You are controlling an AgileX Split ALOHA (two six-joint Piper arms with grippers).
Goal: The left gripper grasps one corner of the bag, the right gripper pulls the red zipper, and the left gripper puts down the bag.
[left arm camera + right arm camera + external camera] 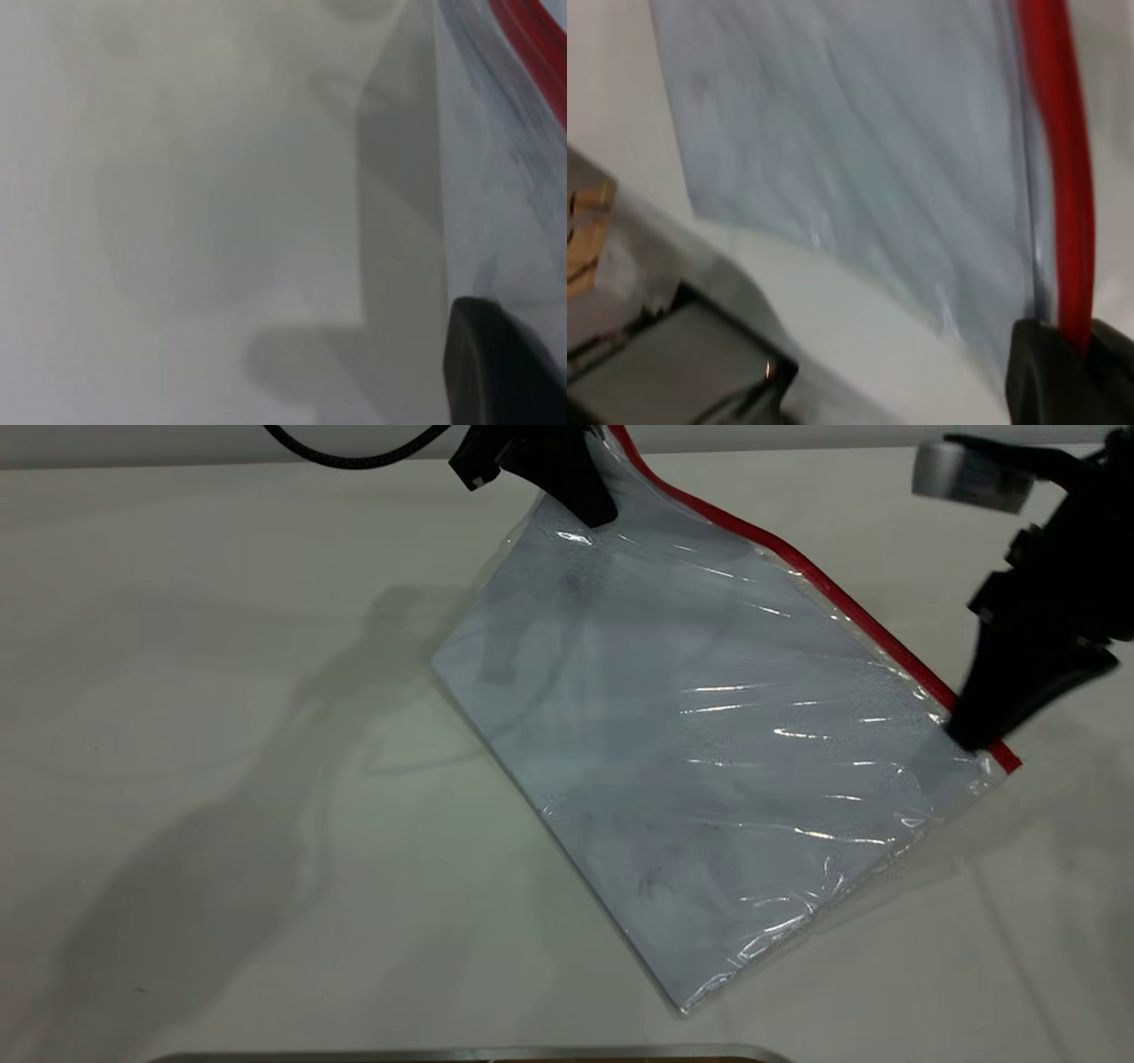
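no text can be read anywhere.

Robotics lab bench, plain off-white table (pixel 221 691), black robot arms overhead, bare pale wall behind

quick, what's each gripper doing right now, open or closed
left gripper: closed on the raised corner of the bag.
right gripper: closed on the red zipper near its far end.

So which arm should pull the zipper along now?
Right. The right gripper sits on the red zipper near its lower end, while the left gripper holds the bag up by its top corner.
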